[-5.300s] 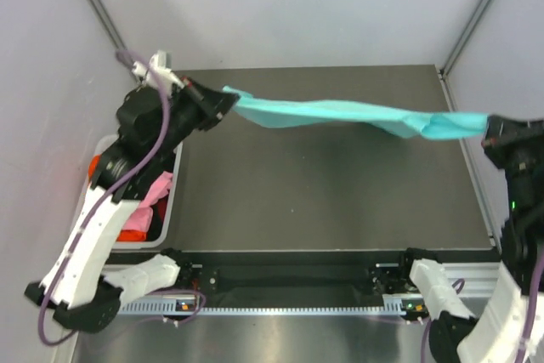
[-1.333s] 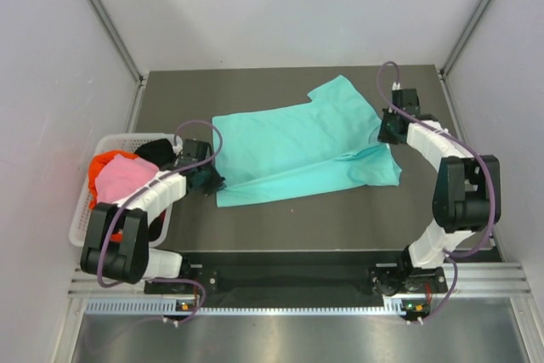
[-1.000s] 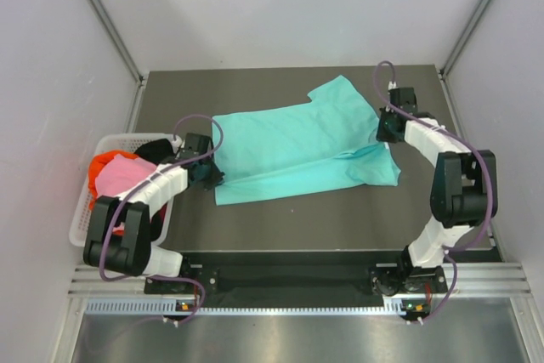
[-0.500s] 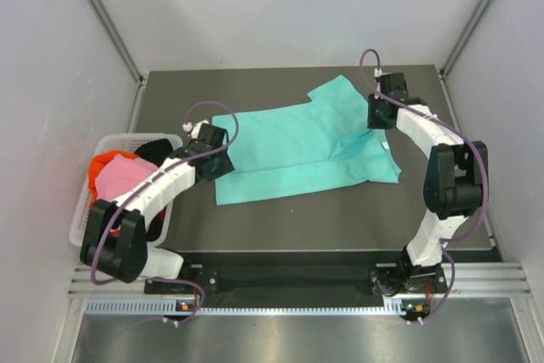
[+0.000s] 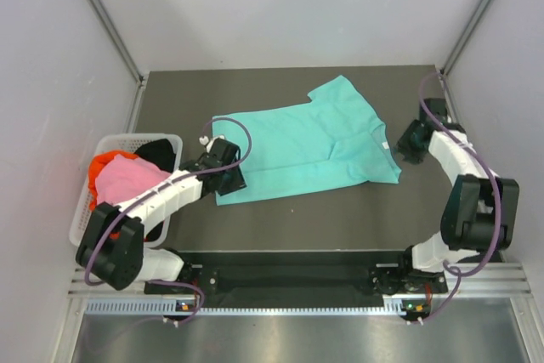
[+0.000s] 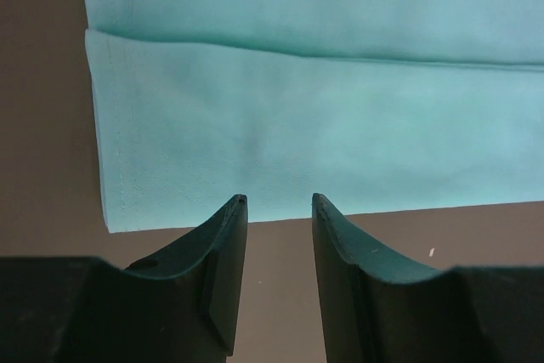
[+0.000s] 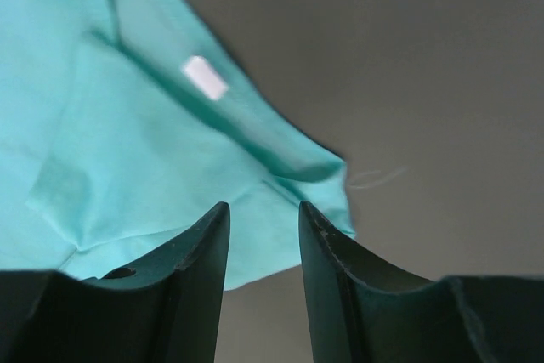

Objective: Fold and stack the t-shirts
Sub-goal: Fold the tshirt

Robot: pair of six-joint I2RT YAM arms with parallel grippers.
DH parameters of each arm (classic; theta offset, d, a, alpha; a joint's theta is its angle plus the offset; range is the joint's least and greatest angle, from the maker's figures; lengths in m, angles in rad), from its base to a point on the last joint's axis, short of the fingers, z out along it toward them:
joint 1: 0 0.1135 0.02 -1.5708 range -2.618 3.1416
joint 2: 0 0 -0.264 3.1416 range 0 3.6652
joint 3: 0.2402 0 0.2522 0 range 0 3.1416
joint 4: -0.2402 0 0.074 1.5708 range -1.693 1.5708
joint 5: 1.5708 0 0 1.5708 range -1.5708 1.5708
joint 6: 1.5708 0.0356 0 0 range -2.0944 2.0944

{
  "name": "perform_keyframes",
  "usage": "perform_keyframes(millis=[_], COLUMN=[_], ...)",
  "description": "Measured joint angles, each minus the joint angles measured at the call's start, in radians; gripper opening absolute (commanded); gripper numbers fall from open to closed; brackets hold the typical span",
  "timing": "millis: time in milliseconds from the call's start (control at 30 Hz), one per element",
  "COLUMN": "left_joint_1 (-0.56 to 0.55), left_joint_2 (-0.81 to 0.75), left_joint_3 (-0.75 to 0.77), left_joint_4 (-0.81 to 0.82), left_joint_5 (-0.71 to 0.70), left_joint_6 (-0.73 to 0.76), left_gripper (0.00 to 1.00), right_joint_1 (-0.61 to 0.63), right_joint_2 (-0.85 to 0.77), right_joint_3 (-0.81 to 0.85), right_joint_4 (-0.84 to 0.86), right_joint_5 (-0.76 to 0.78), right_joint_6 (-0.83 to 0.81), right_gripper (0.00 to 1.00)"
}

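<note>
The teal t-shirt point(image 5: 302, 146) lies spread flat on the dark table, one sleeve pointing to the back right. My left gripper point(image 5: 232, 178) hovers at the shirt's near left corner; in the left wrist view it point(image 6: 278, 201) is open and empty, with the teal hem point(image 6: 323, 125) just beyond the fingertips. My right gripper point(image 5: 410, 145) sits just off the shirt's right edge. The right wrist view shows it point(image 7: 263, 208) open and holding nothing, above the edge of the teal cloth point(image 7: 153, 159), which has a white label point(image 7: 205, 76). The pink point(image 5: 127, 178), red-orange point(image 5: 104, 161) and black point(image 5: 155, 151) t-shirts lie in the basket.
The white lattice basket point(image 5: 136, 137) stands at the table's left edge, beside my left arm. Grey walls close in the table on the left, back and right. A metal rail point(image 5: 297, 276) runs along the near edge.
Both grippers have opened and let go of the teal t-shirt. My right gripper has pulled away to the right, off the cloth. My left gripper has shifted right along the near hem.
</note>
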Motion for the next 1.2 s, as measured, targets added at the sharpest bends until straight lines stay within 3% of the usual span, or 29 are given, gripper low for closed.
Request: perform_keyframes(millis=[133,267,700,800,900,933,1200], left_joint_1=[0.000,0.000,-0.002,-0.004,-0.006,-0.006,-0.005], left_joint_2=[0.042,0.093,0.190,0.200,0.218,0.222,0.228], left_joint_3=[-0.030,-0.030,0.008,0.017,0.036,0.041,0.047], left_joint_4=[0.005,0.016,0.016,0.011,-0.003,-0.007,-0.037], left_joint_5=[0.006,0.000,-0.074,-0.092,-0.117,-0.126,-0.216], left_joint_6=[-0.003,-0.003,-0.008,-0.010,-0.011,-0.011,-0.012], left_gripper=[0.40,0.38,0.36,0.36,0.35,0.34,0.34], right_joint_1=[-0.104,-0.112,-0.112,-0.113,-0.117,-0.121,-0.128], right_joint_2=[-0.100,-0.102,-0.090,-0.072,-0.051,-0.051,-0.071], right_joint_3=[-0.163,-0.241,-0.317,-0.323,-0.325,-0.325,-0.325], right_joint_4=[0.012,0.037,0.113,0.146,0.156,0.156,0.151], right_joint_5=[-0.039,-0.076,-0.036,-0.025,-0.013,-0.010,0.056], right_joint_6=[0.099,0.165,0.277,0.276,0.267,0.261,0.186], right_gripper=[0.38,0.38,0.34,0.23,0.03,0.00,0.00])
